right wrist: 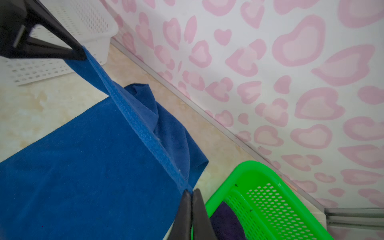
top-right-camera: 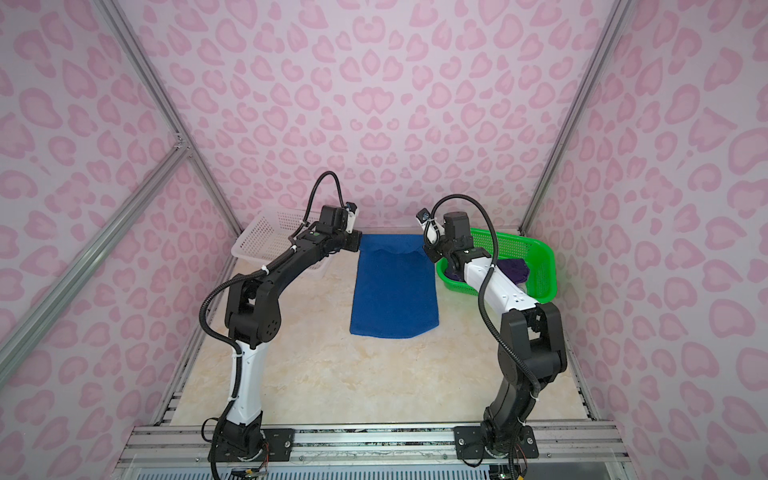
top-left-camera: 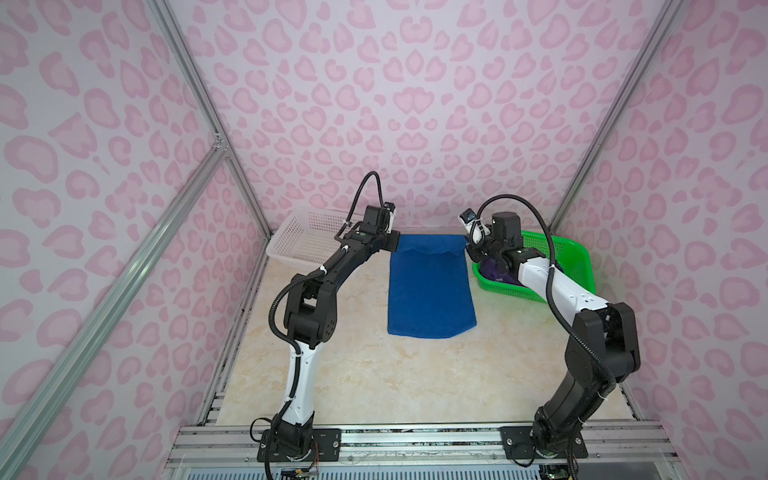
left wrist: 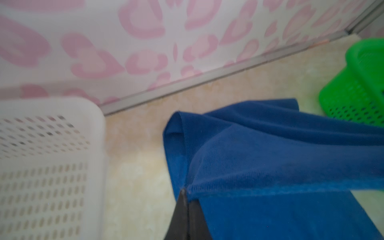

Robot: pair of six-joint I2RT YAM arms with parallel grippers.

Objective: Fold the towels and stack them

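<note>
Blue towel (top-left-camera: pixel 431 291) lies lengthwise just beside the green basket (top-left-camera: pixel 577 253), with one short hem lifted off the table. Left gripper (left wrist: pixel 186 190) and right gripper (right wrist: pixel 192 190) are each clenched on a corner of that hem; purple towel (top-right-camera: pixel 513 269) sits inside the basket. Judgement: carry both corners level and taut to the opposite hem, matching the edges so the sagging middle doesn't crease.

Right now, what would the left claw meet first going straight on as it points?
The blue towel: the left claw is shut on its corner, and the lifted fold lies just ahead. Beyond, probably tabletop; depth unclear.
</note>
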